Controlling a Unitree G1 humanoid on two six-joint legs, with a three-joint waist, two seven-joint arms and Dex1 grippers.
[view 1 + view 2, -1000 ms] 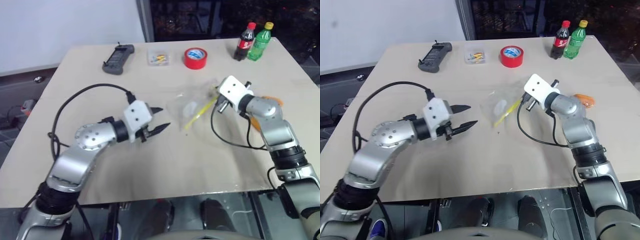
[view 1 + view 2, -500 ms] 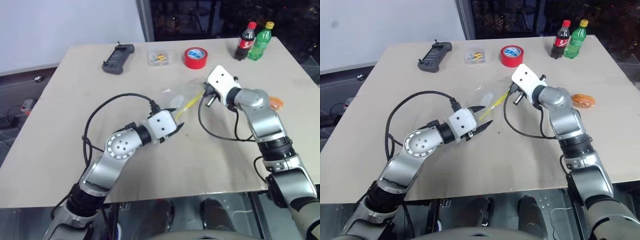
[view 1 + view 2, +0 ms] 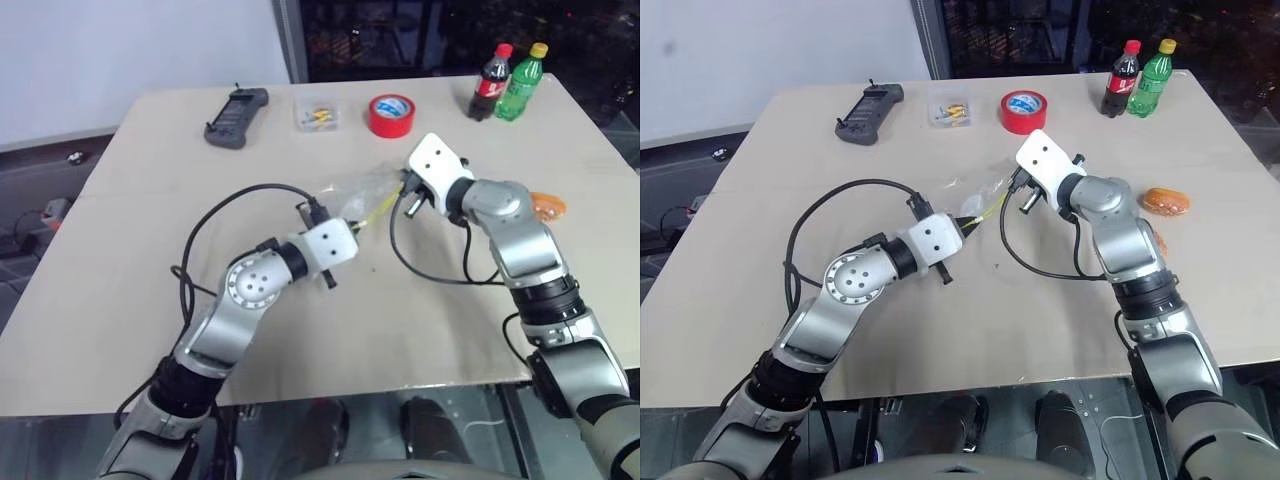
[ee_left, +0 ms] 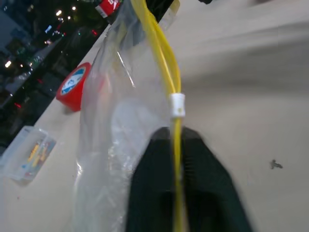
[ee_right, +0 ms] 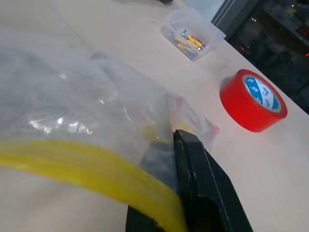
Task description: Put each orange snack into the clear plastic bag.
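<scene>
- The left gripper (image 4: 176, 159) is clamped on the yellow seal strip (image 4: 166, 63) of the clear plastic bag (image 4: 120, 121), its black fingers (image 4: 154, 179) pinched together over the strip just below a small white slider.
- The right gripper (image 5: 171, 193) is likewise clenched on the same strip at the bag's far end, so the bag hangs stretched between the two grippers above the table (image 3: 300, 340).
- One orange snack (image 3: 1166, 201) lies on the table beyond the right arm's elbow, well apart from both grippers and from the bag; a second orange shape partly hidden behind that arm may be the other.
- The step in hand appears to be opening the mouth: both grips look to sit on the sealed strip, so each probably needs to take a single lip before pulling apart.
- Pulling gently and evenly should keep the thin film from slipping out or tearing.
- The red tape roll (image 5: 253, 100) and the small clear box (image 5: 192, 35) sit beyond the right gripper, and need no attention.
</scene>
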